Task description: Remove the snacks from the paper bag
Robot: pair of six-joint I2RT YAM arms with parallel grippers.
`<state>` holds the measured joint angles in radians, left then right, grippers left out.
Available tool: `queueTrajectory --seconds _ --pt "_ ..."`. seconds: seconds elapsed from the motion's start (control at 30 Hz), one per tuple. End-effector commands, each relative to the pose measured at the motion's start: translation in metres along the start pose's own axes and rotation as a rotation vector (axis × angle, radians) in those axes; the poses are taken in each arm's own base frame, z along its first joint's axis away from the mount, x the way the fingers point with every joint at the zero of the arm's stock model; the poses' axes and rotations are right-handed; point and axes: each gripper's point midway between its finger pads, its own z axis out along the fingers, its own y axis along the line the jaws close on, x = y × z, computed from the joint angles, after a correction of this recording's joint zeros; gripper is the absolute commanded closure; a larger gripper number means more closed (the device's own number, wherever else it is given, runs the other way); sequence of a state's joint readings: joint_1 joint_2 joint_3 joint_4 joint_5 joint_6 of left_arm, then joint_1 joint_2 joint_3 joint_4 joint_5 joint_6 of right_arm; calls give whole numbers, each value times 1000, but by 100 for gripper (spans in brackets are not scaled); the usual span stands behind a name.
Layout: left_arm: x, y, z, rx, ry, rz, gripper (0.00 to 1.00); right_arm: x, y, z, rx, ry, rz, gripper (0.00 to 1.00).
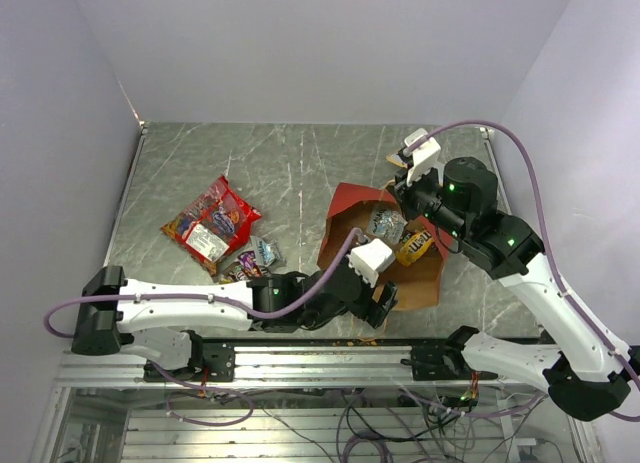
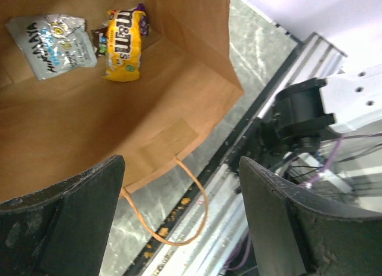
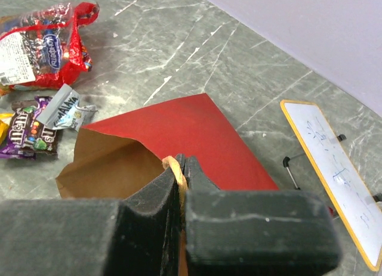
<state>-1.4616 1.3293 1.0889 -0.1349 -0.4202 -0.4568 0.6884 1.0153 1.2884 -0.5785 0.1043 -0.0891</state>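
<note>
Two packets, yellow M&M's (image 2: pixel 124 46) and silver-blue (image 2: pixel 54 43), lie inside the paper bag (image 2: pixel 89 127) beyond the released left end effector (image 2: pixel 179 219); the right end effector (image 3: pixel 182 186), clenching its loop handle (image 3: pixel 173 166), might tear it pulling.

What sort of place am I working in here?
Likely a lab test cell: blank walls boxing in a grey tabletop, an aluminium rail with loose cables, a small whiteboard.
</note>
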Motion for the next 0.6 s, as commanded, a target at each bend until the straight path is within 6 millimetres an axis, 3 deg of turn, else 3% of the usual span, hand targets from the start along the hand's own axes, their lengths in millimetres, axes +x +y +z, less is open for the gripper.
queueTrajectory --seconds 0.0,0.1,0.23,0.33,0.47,0.57 --pt "-13 4 10 -49 -101 96 12 -14 -2 -6 8 -25 26 100" --pt "0 1 17 -43 -99 151 12 -14 -4 -7 20 -28 34 100" --pt "15 15 33 -115 -114 216 11 -13 -6 -5 31 -22 37 100" --pt "15 19 47 -166 -122 272 13 -12 -5 -3 28 -4 36 100" --pt "18 25 73 -221 -119 297 25 -11 -6 -3 31 22 27 100" --pt "15 28 88 -233 -144 274 26 -14 -6 -3 25 36 15 100"
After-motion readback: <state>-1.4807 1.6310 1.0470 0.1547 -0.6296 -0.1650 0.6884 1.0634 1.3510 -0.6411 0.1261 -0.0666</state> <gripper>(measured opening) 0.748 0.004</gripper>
